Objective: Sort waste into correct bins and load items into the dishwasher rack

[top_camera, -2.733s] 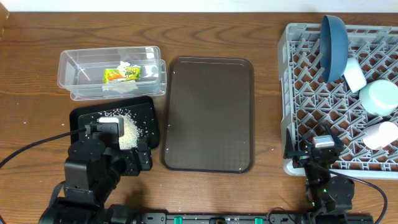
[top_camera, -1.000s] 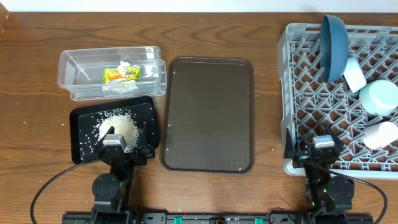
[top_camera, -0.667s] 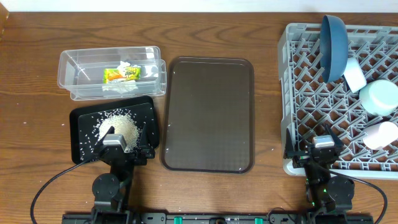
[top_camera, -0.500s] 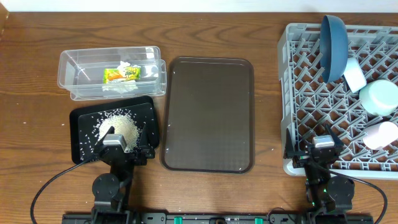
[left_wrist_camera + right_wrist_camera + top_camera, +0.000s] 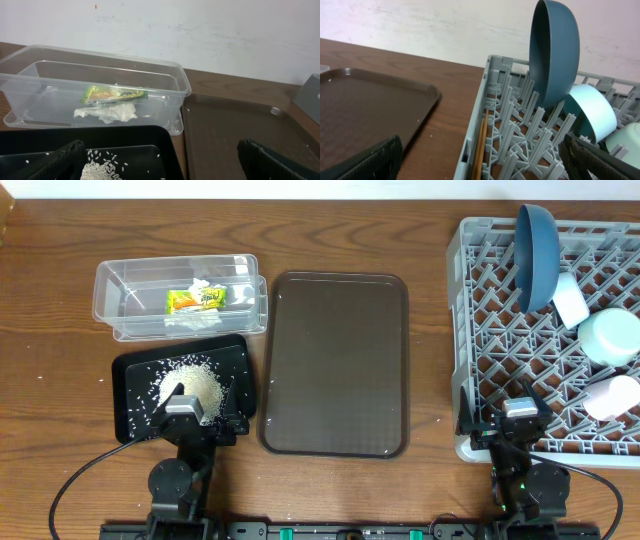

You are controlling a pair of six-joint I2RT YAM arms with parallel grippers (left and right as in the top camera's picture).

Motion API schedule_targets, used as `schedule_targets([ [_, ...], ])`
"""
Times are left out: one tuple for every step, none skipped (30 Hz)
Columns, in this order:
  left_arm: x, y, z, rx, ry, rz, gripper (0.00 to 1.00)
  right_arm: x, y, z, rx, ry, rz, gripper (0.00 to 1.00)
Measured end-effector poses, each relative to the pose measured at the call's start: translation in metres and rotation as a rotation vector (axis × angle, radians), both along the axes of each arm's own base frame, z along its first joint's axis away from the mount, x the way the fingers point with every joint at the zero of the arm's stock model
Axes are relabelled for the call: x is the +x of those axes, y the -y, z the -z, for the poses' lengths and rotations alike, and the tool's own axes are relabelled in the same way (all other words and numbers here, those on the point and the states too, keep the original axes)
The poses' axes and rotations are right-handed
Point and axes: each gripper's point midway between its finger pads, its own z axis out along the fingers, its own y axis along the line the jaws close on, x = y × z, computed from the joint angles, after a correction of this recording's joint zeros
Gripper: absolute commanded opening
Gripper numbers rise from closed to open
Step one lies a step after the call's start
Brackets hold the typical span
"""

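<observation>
**Ann:** Where is the rubbish?

**Ben:** The small yellow-green printed snack wrapper (image 5: 196,300) and the crumpled white tissue (image 5: 107,112) lie in the clear plastic rectangular tub (image 5: 105,290). The wrapper hides part of the tissue. The loose white rice grains (image 5: 200,388) sit in the shallow black rectangular tray (image 5: 135,370). The left arm covers the tray's near edge.

**Ann:** And the dishes?

**Ben:** In the big square grey plastic rack (image 5: 470,330). The large dark blue bowl (image 5: 537,255) stands on its edge, with the light blue bowl (image 5: 590,112) just beside it and the mint-green bowl (image 5: 610,335) near. The small pink cup (image 5: 612,395) runs off the picture's edge. The two thin wooden chopsticks (image 5: 481,145) lie low among the pegs, mostly hidden.

**Ann:** The fingers?

**Ben:** The left fingers (image 5: 60,162) and right fingers (image 5: 365,160) are spread wide and hold nothing. Their whole length shows.
</observation>
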Motion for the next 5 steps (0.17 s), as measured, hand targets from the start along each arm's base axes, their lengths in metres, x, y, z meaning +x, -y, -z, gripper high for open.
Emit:
schedule_targets([
  [0.0000, 0.0000, 0.0000, 0.000, 0.000, 0.000, 0.99, 0.0000, -0.0001, 0.0000, 0.000, 0.000, 0.000, 0.99],
  [0.0000, 0.0000, 0.0000, 0.000, 0.000, 0.000, 0.99, 0.0000, -0.0001, 0.0000, 0.000, 0.000, 0.000, 0.99],
  [0.0000, 0.0000, 0.0000, 0.000, 0.000, 0.000, 0.99, 0.0000, -0.0001, 0.0000, 0.000, 0.000, 0.000, 0.99],
  [0.0000, 0.0000, 0.0001, 0.000, 0.000, 0.000, 0.99, 0.0000, -0.0001, 0.0000, 0.000, 0.000, 0.000, 0.99],
  [0.0000, 0.0000, 0.0000, 0.000, 0.000, 0.000, 0.99, 0.0000, -0.0002, 0.0000, 0.000, 0.000, -0.001, 0.99],
])
